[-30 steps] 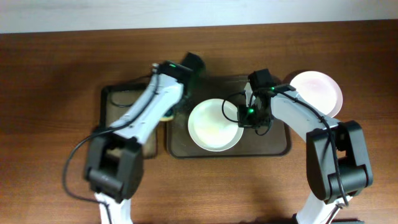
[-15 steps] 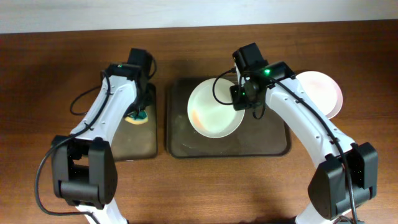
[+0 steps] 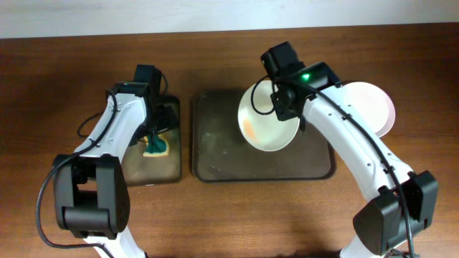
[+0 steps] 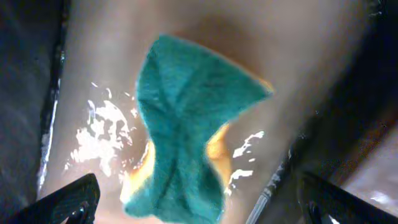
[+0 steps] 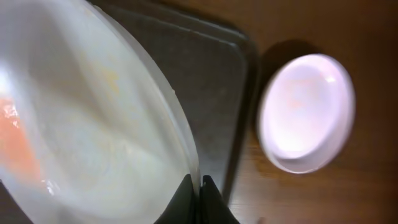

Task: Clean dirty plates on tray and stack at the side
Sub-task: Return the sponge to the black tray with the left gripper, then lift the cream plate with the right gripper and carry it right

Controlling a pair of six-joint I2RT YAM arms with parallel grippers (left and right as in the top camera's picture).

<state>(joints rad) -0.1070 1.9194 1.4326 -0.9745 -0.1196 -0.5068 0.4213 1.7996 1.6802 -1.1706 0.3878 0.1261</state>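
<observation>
My right gripper (image 3: 290, 115) is shut on the rim of a white plate (image 3: 267, 120) with an orange smear, holding it tilted above the brown tray (image 3: 215, 150). In the right wrist view the fingertips (image 5: 198, 190) pinch the rim of this plate (image 5: 93, 124) over the tray (image 5: 211, 81). A second white plate (image 3: 371, 106) lies on the table to the right of the tray, and the right wrist view shows this plate (image 5: 308, 112) too. My left gripper (image 3: 153, 135) hangs open over the green-yellow sponge (image 3: 156, 147). The sponge (image 4: 186, 143) lies loose between the spread fingers (image 4: 68, 199).
The small black tray (image 3: 168, 168) under the sponge sits left of the brown tray, its wet floor (image 4: 99, 130) shining. Bare wooden table (image 3: 237, 215) runs along the front.
My left gripper has opened and let the sponge drop onto the small black tray. My right gripper has lifted the plate higher and tilted it more.
</observation>
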